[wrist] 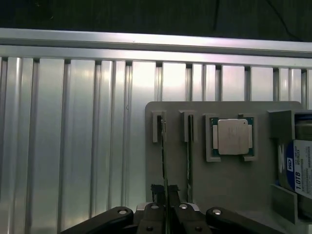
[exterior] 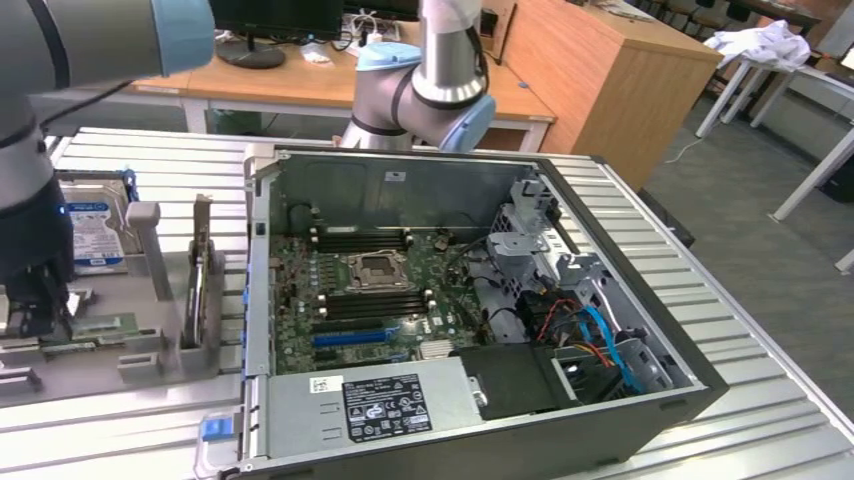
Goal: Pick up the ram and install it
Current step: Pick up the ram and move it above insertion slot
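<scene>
The ram (wrist: 164, 156) is a thin green stick held on edge in my gripper, above its slot in the grey holder tray (wrist: 229, 185). My gripper (wrist: 166, 207) straddles its near end, and the fingers (wrist: 155, 209) look pressed against both faces, with the stick lifted out of the slot. A second stick (wrist: 189, 146) stands in the neighbouring slot. In the exterior view my gripper (exterior: 34, 305) hangs low over the tray at the exterior view's left, with the ram (exterior: 107, 327) in it. The open computer case (exterior: 641, 400) lies to the exterior view's right, its motherboard (exterior: 400, 300) facing up.
A square silver processor (wrist: 233, 136) and a hard drive (wrist: 300, 165) share the tray. A grey upright bracket (exterior: 200, 290) stands between tray and case. Cables and a drive cage (exterior: 587, 330) crowd the case's right side. The ribbed aluminium table (wrist: 73, 136) surrounds everything.
</scene>
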Controlling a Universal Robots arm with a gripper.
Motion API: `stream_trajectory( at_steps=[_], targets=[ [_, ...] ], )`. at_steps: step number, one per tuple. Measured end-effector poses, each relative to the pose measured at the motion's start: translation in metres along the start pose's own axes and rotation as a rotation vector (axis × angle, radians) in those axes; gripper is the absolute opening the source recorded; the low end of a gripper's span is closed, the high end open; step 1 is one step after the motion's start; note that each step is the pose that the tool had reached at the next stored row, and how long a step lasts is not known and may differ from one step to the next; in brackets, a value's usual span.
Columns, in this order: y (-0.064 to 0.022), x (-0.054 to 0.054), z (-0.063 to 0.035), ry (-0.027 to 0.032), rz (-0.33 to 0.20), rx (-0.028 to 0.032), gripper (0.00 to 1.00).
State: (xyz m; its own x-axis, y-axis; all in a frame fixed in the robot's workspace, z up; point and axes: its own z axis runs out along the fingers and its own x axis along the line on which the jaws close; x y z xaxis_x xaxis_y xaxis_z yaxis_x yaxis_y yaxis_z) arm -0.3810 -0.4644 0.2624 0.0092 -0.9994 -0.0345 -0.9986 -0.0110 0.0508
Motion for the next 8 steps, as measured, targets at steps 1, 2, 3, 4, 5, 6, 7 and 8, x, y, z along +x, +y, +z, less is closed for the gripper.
stream_trajectory(
  at_steps=[1,2,3,4,5,6,7,8],
  targets=[
    [0.0,0.0,-0.0042,0.0,0.0,-0.0004,0.14],
    [0.0001,0.0,-0.0083,-0.0001,0.0,-0.0008,0.14],
    [0.0001,0.0,-0.0124,0.0,0.0,-0.0014,0.14],
    [0.0001,-0.001,-0.0164,-0.0001,0.0,-0.0019,0.14],
    [0.0001,-0.001,-0.0199,0.0,0.0,-0.0024,0.14],
    [0.0002,-0.001,-0.0233,0.0,0.0,-0.0031,0.14],
    [0.0002,-0.001,-0.0268,-0.0001,0.0,-0.0037,0.14],
    [0.0002,-0.001,-0.0304,-0.0001,0.0,-0.0042,0.14]
  ],
)
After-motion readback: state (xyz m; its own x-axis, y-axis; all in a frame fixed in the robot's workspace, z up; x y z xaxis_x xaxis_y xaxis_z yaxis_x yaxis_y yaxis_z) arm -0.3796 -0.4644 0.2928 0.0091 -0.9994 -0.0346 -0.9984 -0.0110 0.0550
